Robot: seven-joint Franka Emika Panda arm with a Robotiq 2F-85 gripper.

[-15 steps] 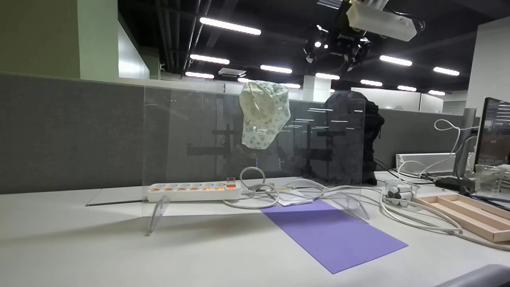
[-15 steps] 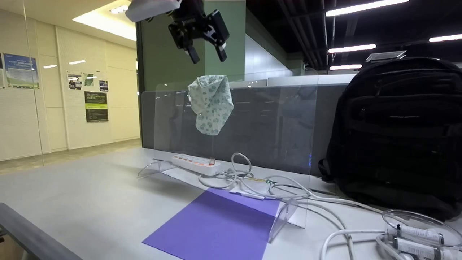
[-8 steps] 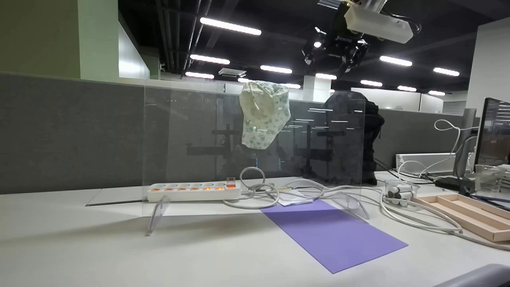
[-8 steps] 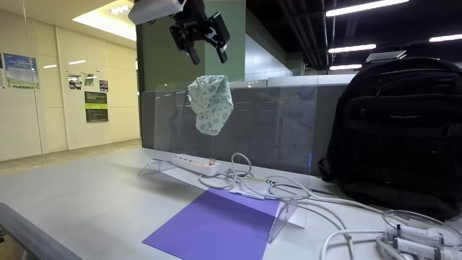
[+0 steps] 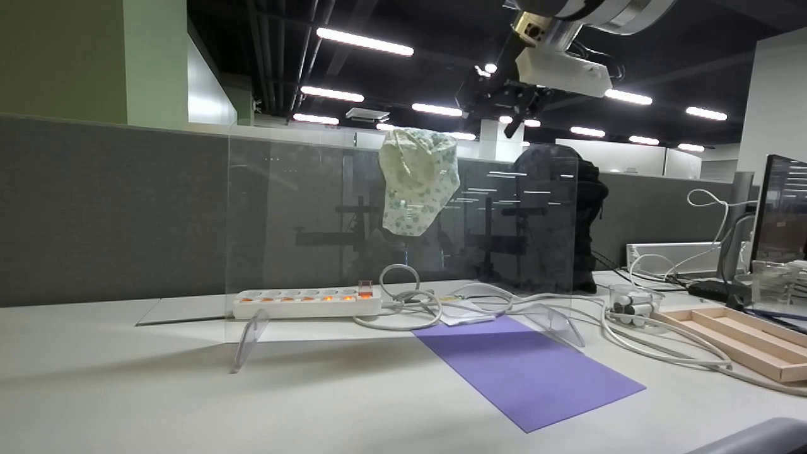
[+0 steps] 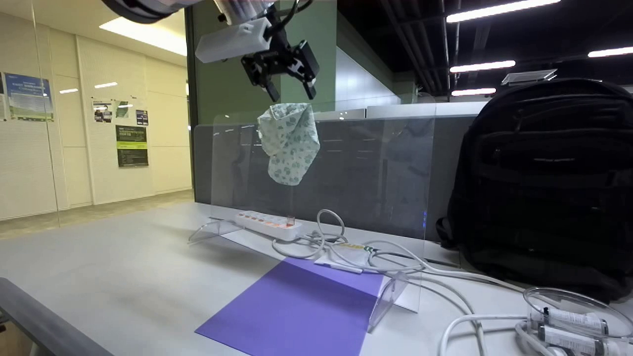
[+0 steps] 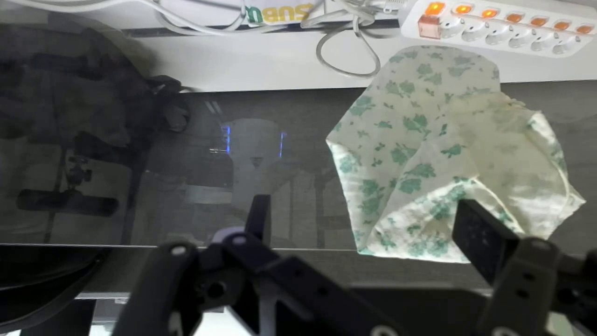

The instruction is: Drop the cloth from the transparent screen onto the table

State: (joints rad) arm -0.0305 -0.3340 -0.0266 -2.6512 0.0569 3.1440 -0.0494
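Note:
The pale cloth (image 5: 419, 183) with green leaf prints hangs over the top edge of the transparent screen (image 5: 302, 233) in both exterior views, also here (image 6: 289, 148) on the screen (image 6: 366, 173). The screen stands upright on the white table (image 5: 126, 397). My gripper (image 6: 292, 95) is open and empty, just above the cloth's top in that exterior view. In an exterior view the gripper (image 5: 488, 121) appears up and right of the cloth. In the wrist view the cloth (image 7: 415, 149) lies ahead of the open fingers (image 7: 366, 219), with the right finger overlapping it and the left finger beside it.
A purple sheet (image 5: 529, 372) lies partly under the screen. A white power strip (image 5: 306, 306) and looped cables (image 6: 326, 242) lie around the screen's base. A black backpack (image 6: 544, 193), a cup of small bottles (image 5: 633, 306) and a wooden tray (image 5: 744, 340) stand to one side.
My gripper has come down and moved closer to the top of the cloth, staying open. The cloth and screen have not moved.

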